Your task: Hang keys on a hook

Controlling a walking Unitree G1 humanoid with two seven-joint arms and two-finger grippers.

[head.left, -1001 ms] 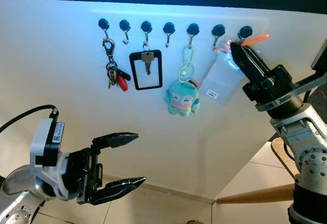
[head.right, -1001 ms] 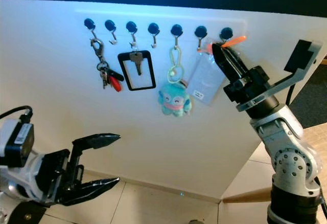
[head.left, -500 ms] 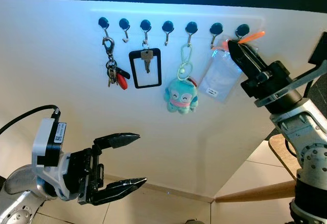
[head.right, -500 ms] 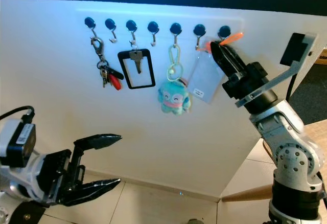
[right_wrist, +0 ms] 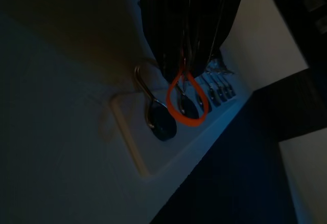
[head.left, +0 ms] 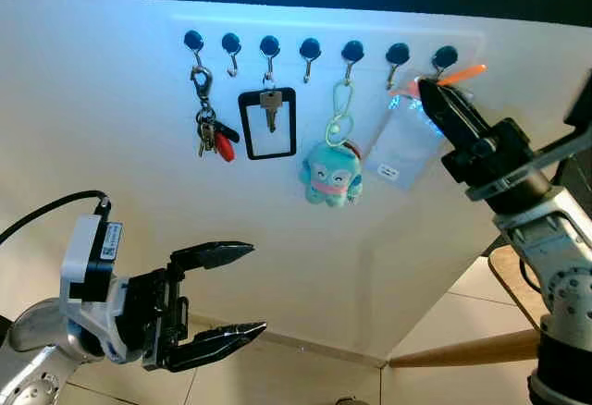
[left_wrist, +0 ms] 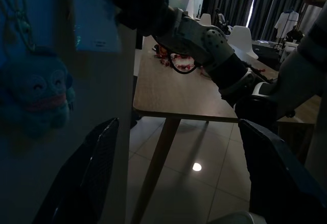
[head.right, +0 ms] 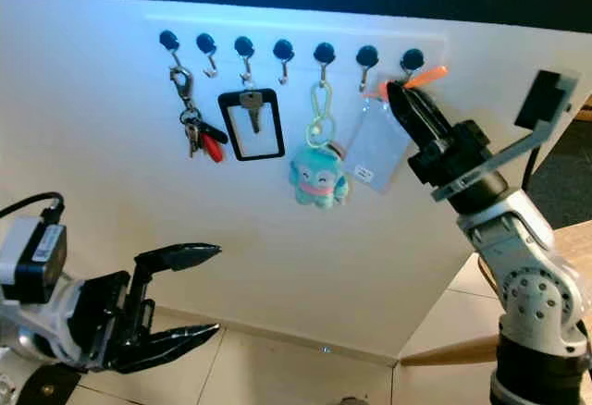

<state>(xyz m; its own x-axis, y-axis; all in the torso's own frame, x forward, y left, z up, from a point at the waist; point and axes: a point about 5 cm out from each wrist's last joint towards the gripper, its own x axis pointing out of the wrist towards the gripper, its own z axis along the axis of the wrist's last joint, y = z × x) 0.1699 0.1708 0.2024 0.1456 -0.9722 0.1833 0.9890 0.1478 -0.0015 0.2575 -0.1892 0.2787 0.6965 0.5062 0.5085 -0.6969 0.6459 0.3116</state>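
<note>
Right tool barely shifted, clamped on thin orange loop at end hook.

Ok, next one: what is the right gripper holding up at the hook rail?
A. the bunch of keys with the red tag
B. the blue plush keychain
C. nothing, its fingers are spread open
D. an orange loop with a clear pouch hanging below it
D: the right gripper is shut on the orange loop beside the rightmost hook, with the clear pouch hanging beneath it.
</note>
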